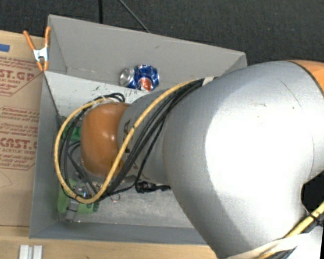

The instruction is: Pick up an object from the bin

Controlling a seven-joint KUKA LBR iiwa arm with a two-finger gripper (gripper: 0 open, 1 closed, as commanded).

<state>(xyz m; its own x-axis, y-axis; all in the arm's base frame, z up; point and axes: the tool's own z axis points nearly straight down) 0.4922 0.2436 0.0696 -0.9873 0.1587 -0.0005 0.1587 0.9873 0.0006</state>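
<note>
A crushed blue, red and silver drink can lies against the bin's back wall, left of the middle. Near the front left corner a green thing peeks out from under the arm's wrist. Most of it is covered, so I cannot tell what it is. Another bit of green shows by the left wall, beside the wrist.
The arm reaches in from the right and covers most of the bin floor. Its orange wrist cover and looped yellow and black cables hang over the left half. Bare grey floor shows along the front wall and around the can.
</note>
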